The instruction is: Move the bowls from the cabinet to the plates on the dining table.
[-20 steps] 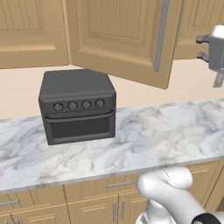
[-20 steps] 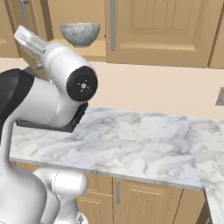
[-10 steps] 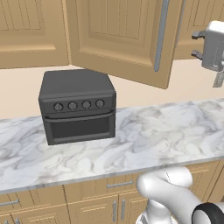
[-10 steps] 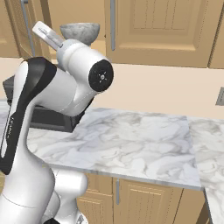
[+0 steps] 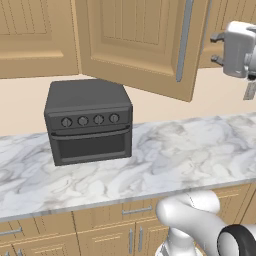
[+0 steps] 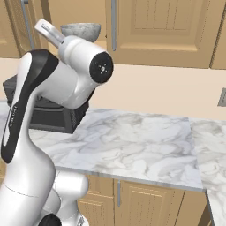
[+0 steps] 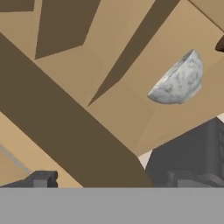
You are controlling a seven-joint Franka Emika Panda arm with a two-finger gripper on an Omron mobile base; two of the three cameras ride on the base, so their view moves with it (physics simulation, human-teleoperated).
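The grey-white marbled bowl (image 6: 80, 31) stands on the shelf of the open wall cabinet (image 6: 66, 11). In the hand view the same bowl (image 7: 179, 83) lies up and to the right, well away from the fingers. A dark brown sliver at that view's right edge looks like the wooden bowl (image 7: 221, 43). My gripper (image 5: 216, 48) is open and empty, raised to cabinet height and pointing at the opening. In the right base view the gripper (image 6: 44, 27) hangs just left of the marbled bowl. The finger tips (image 7: 41, 178) stand far apart. The plates and the dining table are out of view.
The cabinet door (image 5: 145, 45) swings out over the counter, its silver bar handle (image 5: 182, 40) close to my hand. A black oven (image 5: 89, 120) sits on the marble counter (image 5: 190, 150) below the cabinet. A closed door (image 6: 163, 31) is to the right.
The hand has risen and shifted a little left toward the cabinet opening. The arm's elbow has swung right in the right base view. The jaws stayed open.
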